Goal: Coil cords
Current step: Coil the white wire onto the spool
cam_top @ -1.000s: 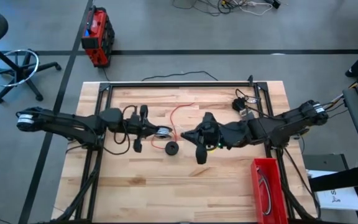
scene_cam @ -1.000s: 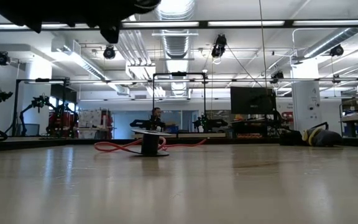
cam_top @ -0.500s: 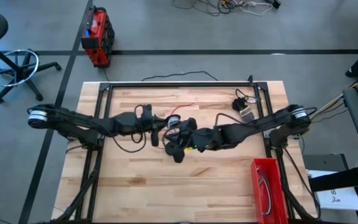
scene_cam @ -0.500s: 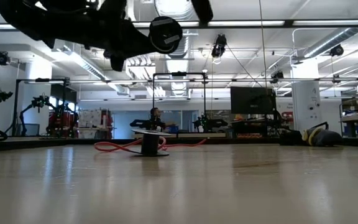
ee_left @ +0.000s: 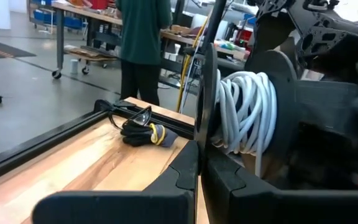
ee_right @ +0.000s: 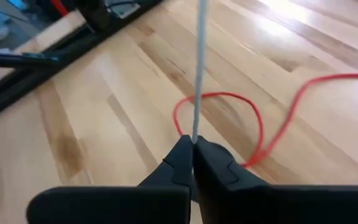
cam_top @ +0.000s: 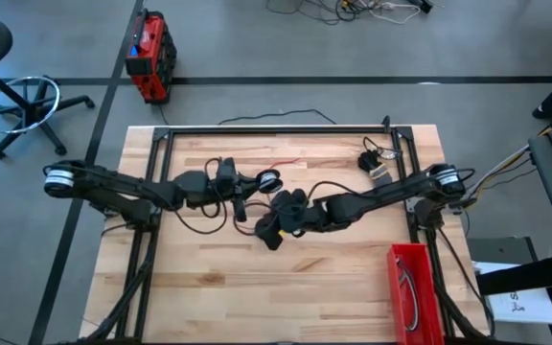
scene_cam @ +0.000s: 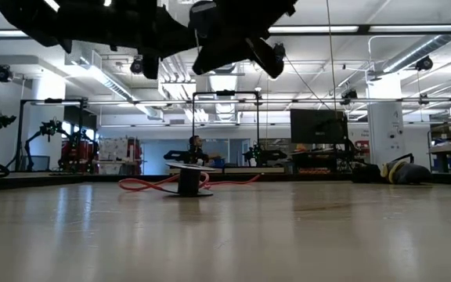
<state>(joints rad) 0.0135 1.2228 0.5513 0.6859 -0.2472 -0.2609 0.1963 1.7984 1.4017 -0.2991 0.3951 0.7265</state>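
The wooden table [cam_top: 353,278] carries both of my arms, which meet near its centre. My right arm now reaches farther across than a second ago, and in the low view the two arms crowd the upper middle, where before only one edge was dark. A red bin [cam_top: 412,287] stands at about 4 o'clock on the table. My left gripper [ee_left: 199,149] is clamped on the dark flange of a spool [ee_left: 272,106], held off the table just toward 11 o'clock of centre; it has shifted up and toward my right arm since the earlier frames. The white cord [ee_left: 241,112] is wound around that spool. My right gripper [ee_right: 193,146], beside the spool at the centre, is pinched tight on a taut run of the same white cord. A small black reel [scene_cam: 188,180] stands on the table, the red cord [scene_cam: 151,185] lying in loose loops around it, unmoved. A pair of work gloves with glasses lies at about 1 o'clock.
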